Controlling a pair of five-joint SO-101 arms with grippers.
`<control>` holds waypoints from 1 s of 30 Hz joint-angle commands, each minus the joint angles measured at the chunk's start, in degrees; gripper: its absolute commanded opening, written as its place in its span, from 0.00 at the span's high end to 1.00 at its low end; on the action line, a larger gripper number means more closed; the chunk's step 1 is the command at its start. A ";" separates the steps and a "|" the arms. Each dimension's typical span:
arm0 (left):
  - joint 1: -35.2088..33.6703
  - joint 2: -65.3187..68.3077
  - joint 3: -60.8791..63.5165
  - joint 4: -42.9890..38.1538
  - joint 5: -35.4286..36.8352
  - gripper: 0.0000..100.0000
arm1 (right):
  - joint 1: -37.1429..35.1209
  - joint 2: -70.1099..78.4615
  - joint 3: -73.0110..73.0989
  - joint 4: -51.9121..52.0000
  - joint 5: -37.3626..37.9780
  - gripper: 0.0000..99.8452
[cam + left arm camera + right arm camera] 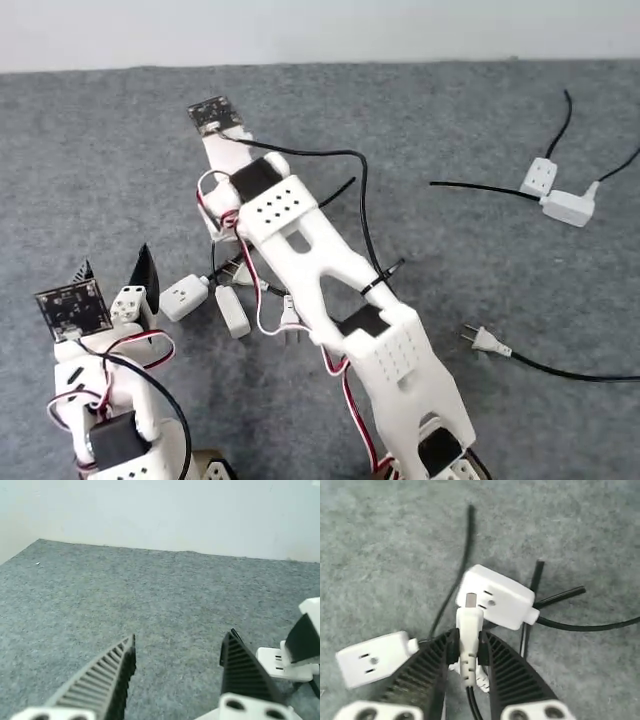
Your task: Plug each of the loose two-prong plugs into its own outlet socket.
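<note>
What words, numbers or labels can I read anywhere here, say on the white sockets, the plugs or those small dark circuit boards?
No text can be read anywhere.
Circuit boards: any print is too small to read.
Outlet socket: plain white face with slots, no lettering visible.
Plug held in the right gripper: no lettering visible.

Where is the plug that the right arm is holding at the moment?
In the right wrist view, the plug is clamped between the right gripper's jaws, its tip at a white socket; a second socket lies alongside.
</note>
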 commanded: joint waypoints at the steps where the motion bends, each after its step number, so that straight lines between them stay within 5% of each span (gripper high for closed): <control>1: -0.26 -0.09 -0.57 -1.76 0.70 0.73 | 1.63 0.66 -6.33 2.24 -0.70 0.99; 30: -0.26 -0.09 -0.57 -1.67 0.70 0.73 | 1.10 6.64 -9.23 1.10 -0.88 0.99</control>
